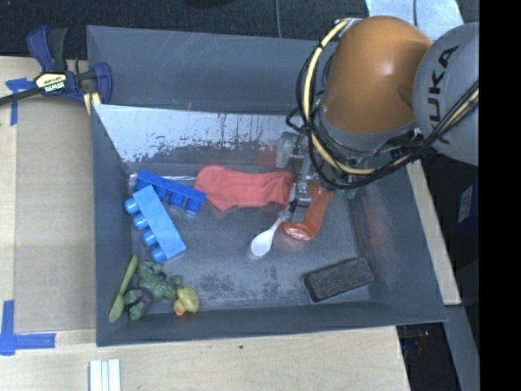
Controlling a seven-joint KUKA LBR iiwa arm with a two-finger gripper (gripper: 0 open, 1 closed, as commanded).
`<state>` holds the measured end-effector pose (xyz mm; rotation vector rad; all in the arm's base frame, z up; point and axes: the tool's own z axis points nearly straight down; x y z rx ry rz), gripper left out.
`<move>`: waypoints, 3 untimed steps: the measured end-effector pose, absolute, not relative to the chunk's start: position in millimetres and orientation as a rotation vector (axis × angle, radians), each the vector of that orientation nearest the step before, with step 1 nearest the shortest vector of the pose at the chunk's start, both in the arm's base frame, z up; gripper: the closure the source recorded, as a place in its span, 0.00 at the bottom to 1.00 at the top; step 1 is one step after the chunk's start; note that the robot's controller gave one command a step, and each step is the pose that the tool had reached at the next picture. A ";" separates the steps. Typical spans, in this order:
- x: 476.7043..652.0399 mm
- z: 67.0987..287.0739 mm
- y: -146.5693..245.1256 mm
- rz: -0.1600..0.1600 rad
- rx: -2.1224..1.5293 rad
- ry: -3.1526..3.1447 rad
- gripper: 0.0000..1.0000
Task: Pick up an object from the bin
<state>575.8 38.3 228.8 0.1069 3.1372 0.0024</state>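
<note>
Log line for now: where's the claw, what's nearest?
claw: at right end of red cloth | beside: orange tube, white spoon | rest: blue blocks, black pad, green toy | pick: not yet done

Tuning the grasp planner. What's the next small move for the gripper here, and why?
Probably a small nudge toward the view's left, over the middle of the red cloth. The gripper sits where the cloth's end, the orange tube and the white spoon crowd together, so descending here may catch more than one.
</note>
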 end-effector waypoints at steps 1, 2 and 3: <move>594.1 205.8 28.9 0.001 0.072 3.140 0.00; 600.4 137.0 6.0 0.003 0.085 3.124 0.00; 615.5 108.1 16.1 0.006 0.249 3.119 0.00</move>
